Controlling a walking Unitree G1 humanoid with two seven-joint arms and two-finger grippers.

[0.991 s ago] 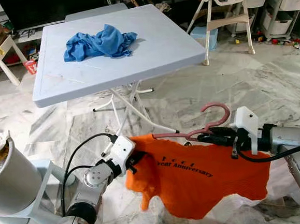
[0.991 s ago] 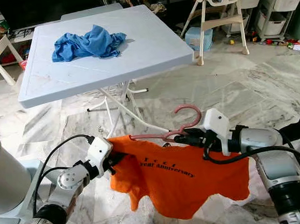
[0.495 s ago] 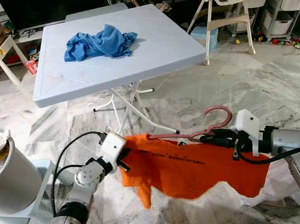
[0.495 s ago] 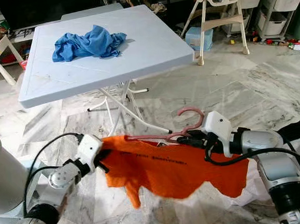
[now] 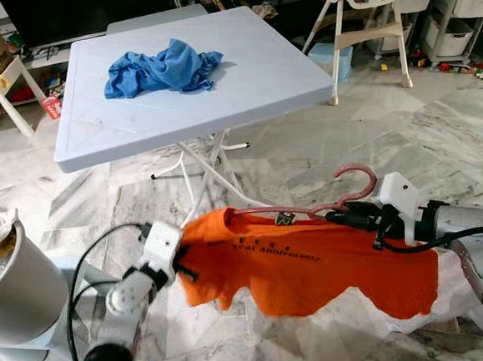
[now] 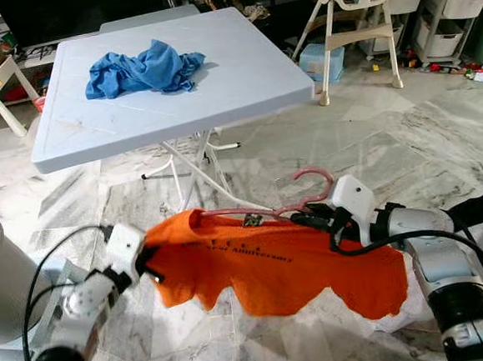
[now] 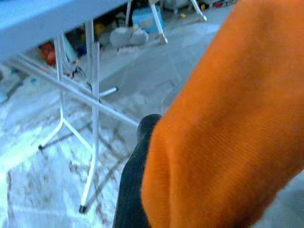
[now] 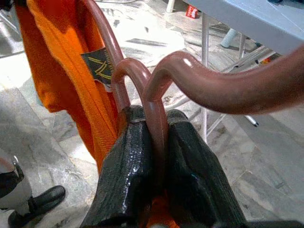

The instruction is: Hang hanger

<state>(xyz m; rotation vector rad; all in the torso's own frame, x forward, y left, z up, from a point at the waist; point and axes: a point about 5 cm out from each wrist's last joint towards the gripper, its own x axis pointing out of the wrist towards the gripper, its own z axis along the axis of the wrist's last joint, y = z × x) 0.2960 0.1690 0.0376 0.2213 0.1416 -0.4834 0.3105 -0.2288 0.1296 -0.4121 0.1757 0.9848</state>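
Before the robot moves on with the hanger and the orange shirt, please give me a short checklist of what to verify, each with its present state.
1. Right gripper clamped on the pink hanger below its hook: ok.
2. Left gripper holding the edge of the orange shirt: ok, fabric covers a finger in the left wrist view.
3. Collar threaded on the hanger: ok, the label sits at the wire.
4. Both shoulders seated on the hanger: cannot tell.
5. Shirt clear of the floor: cannot tell.
6. A rail for hanging in sight: not ok.
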